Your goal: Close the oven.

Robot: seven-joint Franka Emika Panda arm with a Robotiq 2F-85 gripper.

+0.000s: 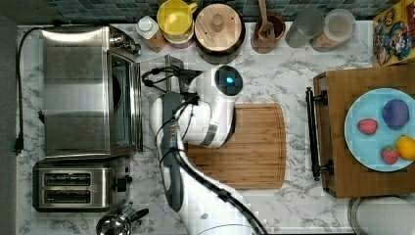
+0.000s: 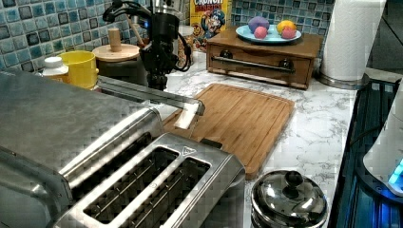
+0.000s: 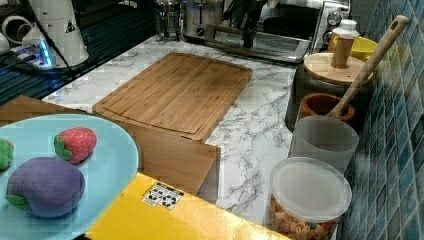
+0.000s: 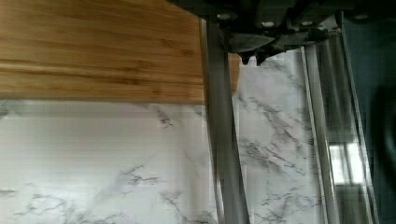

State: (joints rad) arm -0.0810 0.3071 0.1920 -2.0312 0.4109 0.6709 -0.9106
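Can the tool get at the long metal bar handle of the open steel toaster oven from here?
Probably yes: the tool hangs right at the bar handle of the dropped glass door, and nothing stands between them.

a steel oven (image 1: 78, 93) is seen at the top view's left with its door dropped open toward the white arm (image 1: 195, 122), which is bent over a wooden cutting board (image 1: 249, 147) on the marble counter (image 1: 293, 63).
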